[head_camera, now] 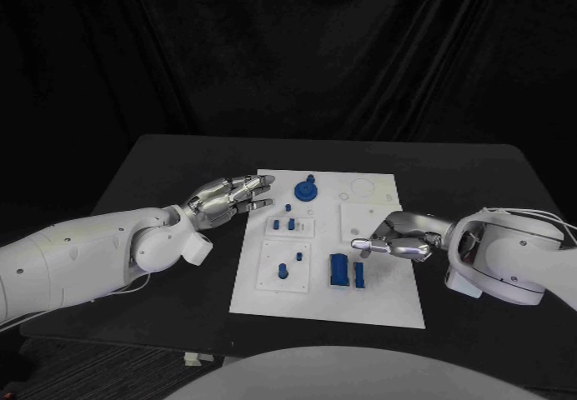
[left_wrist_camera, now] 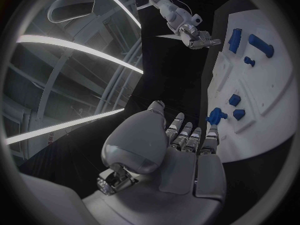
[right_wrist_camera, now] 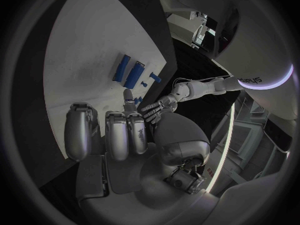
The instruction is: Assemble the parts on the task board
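Left arm comes in low from the left, forearm angled up toward the board. Left hand [head_camera: 226,200] sits just off the board's left edge over the black surface [head_camera: 157,167], fingers loosely apart and stretched toward the board, holding nothing; fingertips near the round blue part [head_camera: 307,191] but apart from it. White board [head_camera: 324,296] lies mid-surface. On it: the round blue part with a post at the top, small blue pegs [head_camera: 283,224] below it, two blue pegs [head_camera: 283,270] in the lower left panel, two upright blue blocks [head_camera: 348,272] lower centre. Right hand [head_camera: 400,237] hovers over the board's right side, fingers curled inward, one pointing left toward the blocks, nothing held. Right arm bends in from the right edge.
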### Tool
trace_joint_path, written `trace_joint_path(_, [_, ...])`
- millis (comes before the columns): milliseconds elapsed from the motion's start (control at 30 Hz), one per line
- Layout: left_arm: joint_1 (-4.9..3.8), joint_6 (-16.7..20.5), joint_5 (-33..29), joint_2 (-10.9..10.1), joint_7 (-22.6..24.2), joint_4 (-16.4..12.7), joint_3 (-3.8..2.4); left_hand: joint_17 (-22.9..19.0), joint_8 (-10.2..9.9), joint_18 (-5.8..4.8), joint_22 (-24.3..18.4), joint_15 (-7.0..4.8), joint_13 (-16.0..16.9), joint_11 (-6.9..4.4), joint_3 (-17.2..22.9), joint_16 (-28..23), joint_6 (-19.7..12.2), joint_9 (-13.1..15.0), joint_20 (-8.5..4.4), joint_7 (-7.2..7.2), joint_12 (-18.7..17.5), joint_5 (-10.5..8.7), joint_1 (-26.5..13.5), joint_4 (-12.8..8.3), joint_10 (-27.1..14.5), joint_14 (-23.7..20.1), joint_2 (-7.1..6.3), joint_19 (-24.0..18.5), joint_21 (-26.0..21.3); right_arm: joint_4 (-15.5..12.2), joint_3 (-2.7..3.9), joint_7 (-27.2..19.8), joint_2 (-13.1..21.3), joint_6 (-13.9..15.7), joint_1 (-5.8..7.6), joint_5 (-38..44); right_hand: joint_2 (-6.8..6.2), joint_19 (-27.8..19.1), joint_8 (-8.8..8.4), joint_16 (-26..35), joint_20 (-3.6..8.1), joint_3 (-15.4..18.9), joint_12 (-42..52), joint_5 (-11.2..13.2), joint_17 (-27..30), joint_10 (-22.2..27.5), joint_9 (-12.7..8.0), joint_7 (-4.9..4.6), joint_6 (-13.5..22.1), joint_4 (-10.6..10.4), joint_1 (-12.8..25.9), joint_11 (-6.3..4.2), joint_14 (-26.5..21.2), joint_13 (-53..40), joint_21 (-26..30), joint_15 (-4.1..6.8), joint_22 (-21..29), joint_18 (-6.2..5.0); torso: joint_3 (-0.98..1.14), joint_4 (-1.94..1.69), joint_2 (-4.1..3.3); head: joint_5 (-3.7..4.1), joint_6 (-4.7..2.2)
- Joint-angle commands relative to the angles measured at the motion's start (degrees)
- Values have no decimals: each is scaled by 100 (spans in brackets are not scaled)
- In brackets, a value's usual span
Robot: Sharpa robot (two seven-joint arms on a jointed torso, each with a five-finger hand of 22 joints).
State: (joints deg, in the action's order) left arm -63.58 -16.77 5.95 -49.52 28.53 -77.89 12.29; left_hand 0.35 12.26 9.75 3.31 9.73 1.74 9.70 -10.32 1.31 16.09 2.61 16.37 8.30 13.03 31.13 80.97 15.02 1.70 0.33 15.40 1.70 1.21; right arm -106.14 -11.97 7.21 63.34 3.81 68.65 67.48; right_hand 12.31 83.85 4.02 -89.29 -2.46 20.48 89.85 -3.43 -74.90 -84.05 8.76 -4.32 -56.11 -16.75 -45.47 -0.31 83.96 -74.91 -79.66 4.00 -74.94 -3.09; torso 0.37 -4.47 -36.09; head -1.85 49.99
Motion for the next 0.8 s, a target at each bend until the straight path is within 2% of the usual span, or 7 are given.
trace_joint_path(33, [13, -69, 6, 3, 79, -5, -4, 5, 6, 41, -1, 20, 5, 17, 22, 13, 43, 8, 22, 175, 20, 25, 66, -22, -4, -2, 9, 16, 34, 13, 2, 318, -18, -173, -41, 695, 20, 235, -29, -5, 45, 55, 15, 39, -1236, -595, -21, 10, 60, 2, 53, -53, 552, -1509, 50, 43, -1180, 62, 0, 4, 1, 0, 1])
trace_joint_path(333, [13, -75, 6, 7, 80, 4, -4, 5, 6, 41, -1, 20, 5, 17, 22, 13, 43, 8, 22, 175, 20, 25, 66, -22, -4, -2, 9, 16, 34, 61, 2, 354, -71, -187, -163, 860, 47, 224, -30, 2, 51, 77, 15, 39, -1209, -595, -39, 16, 71, 1, 64, -59, 546, -1509, 79, 53, -1172, 55, 0, 0, 1, -1, 1])
trace_joint_path(600, [14, -84, 6, 14, 85, 7, -4, 5, 6, 41, -1, 20, 5, 17, 22, 13, 43, 8, 22, 175, 20, 25, 66, -22, -4, -2, 9, 16, 34, 116, 2, 346, -162, -132, -199, 881, 133, 208, -47, 12, 74, 163, 15, 40, -1176, -595, -134, 49, 207, 8, 55, -89, 540, -1509, 109, 78, -1162, 48, 1, 1, 0, -4, 1])
trace_joint_path(800, [14, -82, 6, 5, 88, 7, -4, 6, 4, 41, 0, 21, 5, 19, 26, 15, 43, 8, 22, 182, 18, 24, 64, -21, -5, -1, 12, 17, 35, 144, 2, 377, -215, -195, -212, 884, 164, 200, -45, 17, 86, 198, 15, 41, -1156, -595, -170, 78, 257, 7, 53, -107, 536, -1509, 126, 94, -1156, 44, 0, 0, 4, -15, 1])
